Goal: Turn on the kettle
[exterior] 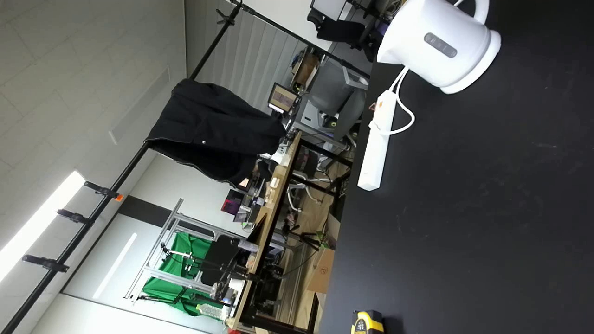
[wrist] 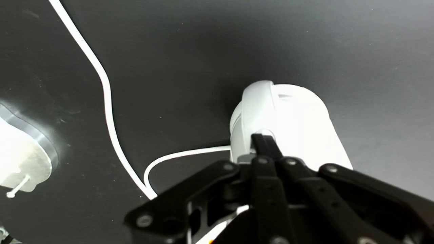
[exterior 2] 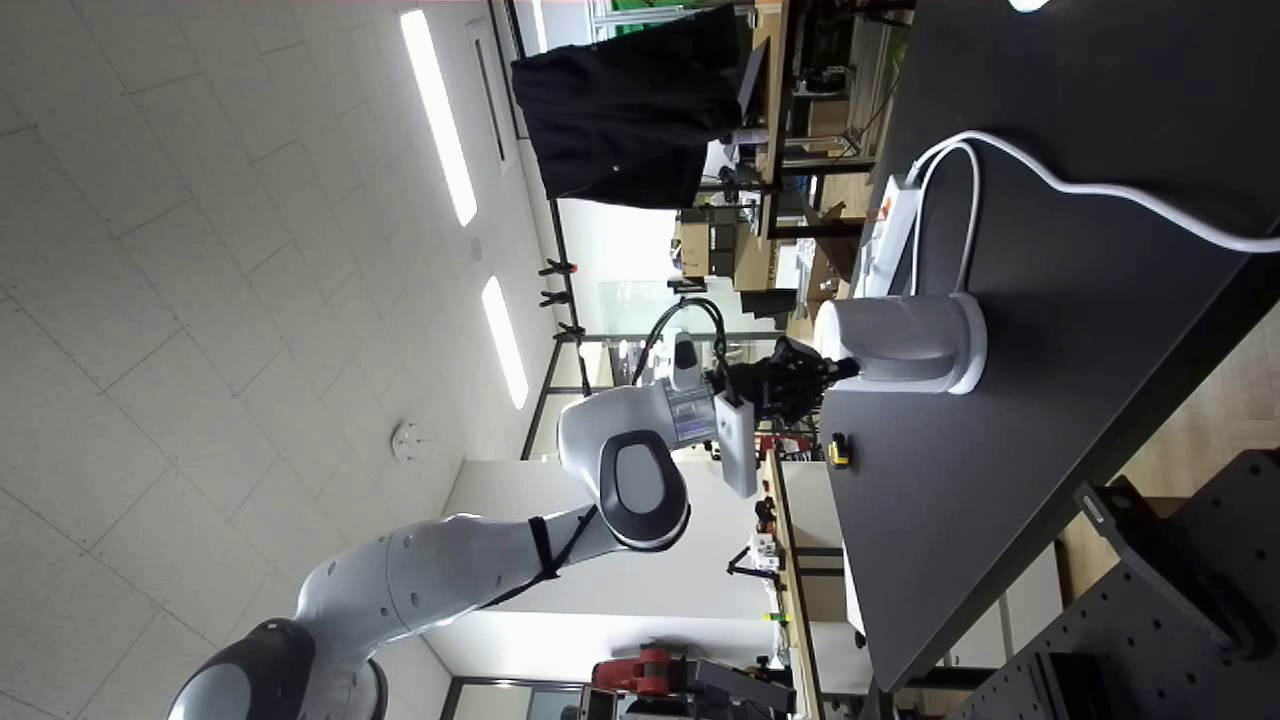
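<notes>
The white kettle (exterior: 434,44) stands on the black table (exterior: 464,208), with a grey mark on its side; an exterior view shows it sideways. Its handle side shows in an exterior view (exterior 2: 905,335). In the wrist view the kettle (wrist: 305,132) is partly hidden behind my fingers. My gripper (wrist: 263,136) is shut, its two fingertips pressed together with nothing between them. The tips are over the top of the handle, by a small rounded part there. In an exterior view the gripper (exterior 2: 850,368) is at the kettle's upper handle end. I cannot tell whether it touches.
A white power strip (exterior: 378,144) lies beside the kettle along the table edge, with white cords (exterior 2: 1100,188) running from it. A yellow and black tape measure (exterior: 367,322) lies on the table. A white object with a metallic rim (wrist: 23,156) is at the wrist view's left.
</notes>
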`<act>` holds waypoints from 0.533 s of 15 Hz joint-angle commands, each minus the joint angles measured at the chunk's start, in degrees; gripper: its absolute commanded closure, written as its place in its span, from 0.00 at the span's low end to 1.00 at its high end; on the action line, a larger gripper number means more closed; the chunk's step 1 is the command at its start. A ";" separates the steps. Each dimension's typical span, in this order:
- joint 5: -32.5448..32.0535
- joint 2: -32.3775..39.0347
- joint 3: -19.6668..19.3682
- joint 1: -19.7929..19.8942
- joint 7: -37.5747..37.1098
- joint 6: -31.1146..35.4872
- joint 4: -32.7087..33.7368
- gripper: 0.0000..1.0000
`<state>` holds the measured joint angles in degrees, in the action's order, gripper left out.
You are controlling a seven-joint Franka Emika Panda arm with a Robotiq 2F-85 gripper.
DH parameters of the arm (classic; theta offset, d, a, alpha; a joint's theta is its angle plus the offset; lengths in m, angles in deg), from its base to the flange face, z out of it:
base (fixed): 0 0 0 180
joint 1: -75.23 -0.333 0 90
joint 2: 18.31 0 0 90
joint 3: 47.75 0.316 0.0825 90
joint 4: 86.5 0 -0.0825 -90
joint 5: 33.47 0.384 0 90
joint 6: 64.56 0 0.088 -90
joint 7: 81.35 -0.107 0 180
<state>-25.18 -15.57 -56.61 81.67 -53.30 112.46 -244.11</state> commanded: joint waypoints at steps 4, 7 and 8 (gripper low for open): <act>2.52 3.45 -0.12 -0.74 -2.64 7.64 -1.23 1.00; 4.74 2.63 0.78 -0.73 -3.05 7.50 -1.40 1.00; 5.44 2.24 1.24 -0.60 -3.12 6.98 -1.40 1.00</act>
<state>-21.71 -14.02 -56.73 81.43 -54.02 119.32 -245.51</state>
